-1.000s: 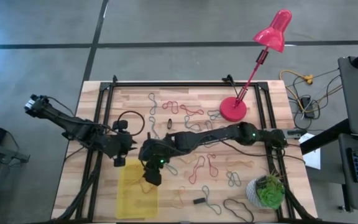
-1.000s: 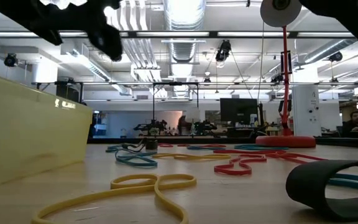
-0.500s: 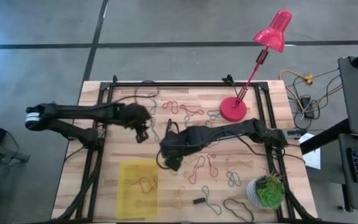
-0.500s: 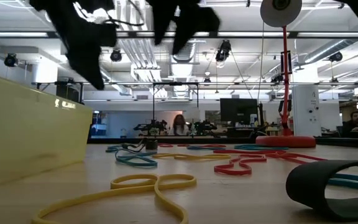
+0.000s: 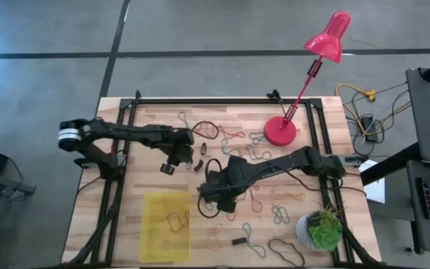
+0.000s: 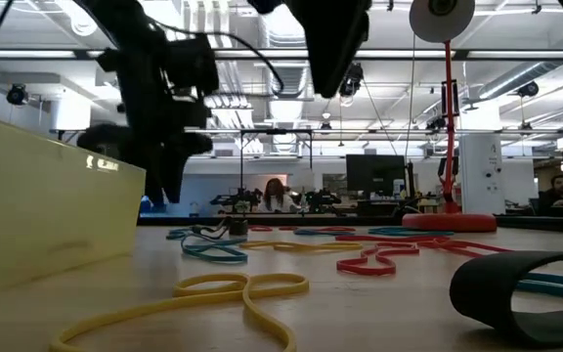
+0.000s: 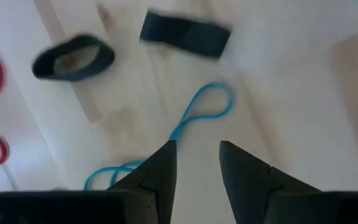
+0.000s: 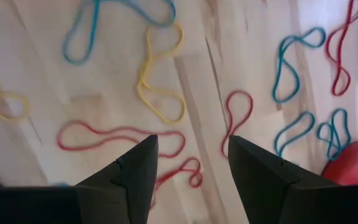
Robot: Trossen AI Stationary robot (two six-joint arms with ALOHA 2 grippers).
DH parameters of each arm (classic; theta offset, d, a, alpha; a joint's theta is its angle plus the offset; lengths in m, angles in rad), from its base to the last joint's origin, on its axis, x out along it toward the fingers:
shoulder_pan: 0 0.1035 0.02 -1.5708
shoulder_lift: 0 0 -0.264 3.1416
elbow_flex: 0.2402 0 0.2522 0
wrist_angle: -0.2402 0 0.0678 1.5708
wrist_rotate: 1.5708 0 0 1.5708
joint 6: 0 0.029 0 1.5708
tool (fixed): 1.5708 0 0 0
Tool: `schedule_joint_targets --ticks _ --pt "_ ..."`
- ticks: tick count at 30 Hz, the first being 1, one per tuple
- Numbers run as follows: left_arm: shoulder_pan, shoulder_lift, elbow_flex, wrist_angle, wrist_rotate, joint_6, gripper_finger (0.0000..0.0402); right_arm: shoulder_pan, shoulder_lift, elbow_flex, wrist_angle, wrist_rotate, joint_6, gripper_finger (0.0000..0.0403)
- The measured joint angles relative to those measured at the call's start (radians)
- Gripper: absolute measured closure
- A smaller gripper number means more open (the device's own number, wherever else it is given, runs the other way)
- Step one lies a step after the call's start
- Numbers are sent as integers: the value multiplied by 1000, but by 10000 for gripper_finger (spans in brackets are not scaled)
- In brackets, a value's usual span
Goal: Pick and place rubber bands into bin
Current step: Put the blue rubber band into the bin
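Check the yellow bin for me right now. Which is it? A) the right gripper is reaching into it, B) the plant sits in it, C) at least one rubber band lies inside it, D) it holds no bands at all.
C: in the high view a red rubber band lies on the floor of the yellow bin, while the right gripper is over the table beside it.
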Motion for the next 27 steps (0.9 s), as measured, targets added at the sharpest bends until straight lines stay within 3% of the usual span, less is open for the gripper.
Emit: schedule_joint_targets --ticks 8,16,23,27 --pt "72 117 20 40 34 54 295 -16 -67 -142 20 8 4 220" --pt "81 178 20 70 64 69 300 -32 -152 -285 146 12 28 220" --pt "84 231 28 50 73 80 384 -33 -164 -331 161 11 58 220" --pt "85 239 41 34 72 62 397 -33 -165 -347 162 11 55 220"
